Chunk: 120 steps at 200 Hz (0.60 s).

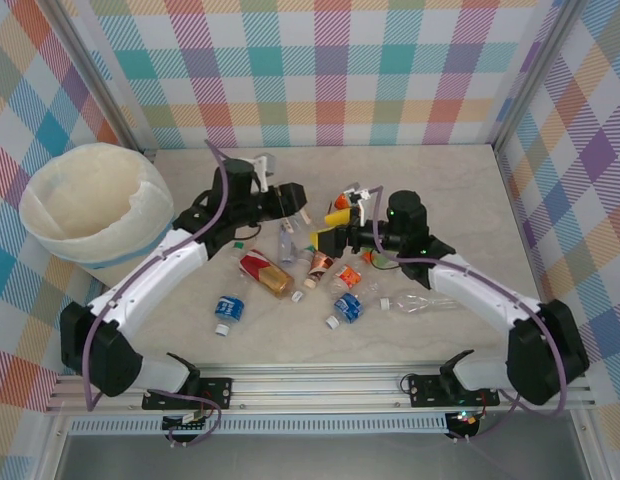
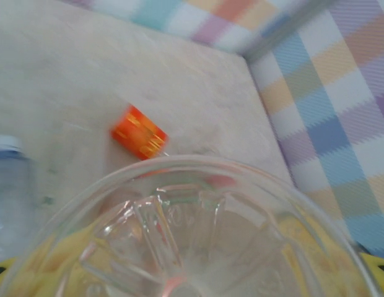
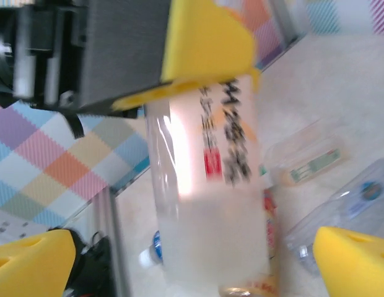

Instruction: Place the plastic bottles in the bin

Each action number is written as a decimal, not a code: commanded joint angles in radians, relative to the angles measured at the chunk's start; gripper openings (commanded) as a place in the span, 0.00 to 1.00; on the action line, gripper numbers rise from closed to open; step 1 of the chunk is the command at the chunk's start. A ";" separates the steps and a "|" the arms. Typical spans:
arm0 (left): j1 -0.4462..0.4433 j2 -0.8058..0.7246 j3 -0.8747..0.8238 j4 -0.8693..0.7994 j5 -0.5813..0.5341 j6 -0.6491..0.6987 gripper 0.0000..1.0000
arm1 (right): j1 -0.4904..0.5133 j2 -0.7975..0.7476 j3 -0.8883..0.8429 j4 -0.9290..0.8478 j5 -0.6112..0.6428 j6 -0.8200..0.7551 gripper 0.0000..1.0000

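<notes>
My left gripper [image 1: 298, 207] is shut on a clear bottle with a pale printed label [image 3: 207, 185]; the bottle's ribbed base [image 2: 192, 247] looms at the bottom of the left wrist view. My right gripper [image 1: 330, 228] stands open just right of it, its yellow fingertips [image 3: 34, 260] spread wide on either side of the hanging bottle without touching it. Several more crushed bottles lie between the arms: a red-labelled one [image 1: 265, 272], blue-labelled ones [image 1: 228, 308] [image 1: 347, 308] and a clear one [image 1: 420, 301]. The white bin [image 1: 80, 248] stands at the far left.
An orange-labelled bottle [image 2: 139, 133] lies on the table beyond the held one, and a white-capped bottle [image 2: 9, 179] to its left. Plaid walls close in the back and both sides. The metal rail [image 1: 320, 385] runs along the near edge.
</notes>
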<state>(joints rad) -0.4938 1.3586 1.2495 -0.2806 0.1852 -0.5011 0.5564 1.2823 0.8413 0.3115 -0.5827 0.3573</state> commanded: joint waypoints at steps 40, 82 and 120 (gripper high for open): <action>0.167 -0.311 -0.005 0.145 -0.458 0.206 0.55 | 0.002 -0.159 -0.078 -0.132 0.448 -0.136 1.00; 0.185 -0.333 0.152 0.166 -0.763 0.524 0.54 | -0.001 -0.166 -0.086 -0.118 0.514 -0.113 1.00; 0.421 -0.275 0.164 0.163 -0.941 0.582 0.54 | -0.001 -0.167 -0.035 -0.162 0.549 -0.123 1.00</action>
<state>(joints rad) -0.2131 1.0420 1.4006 -0.1112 -0.5896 0.0013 0.5560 1.1301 0.7578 0.1776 -0.0826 0.2520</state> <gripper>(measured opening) 0.596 0.996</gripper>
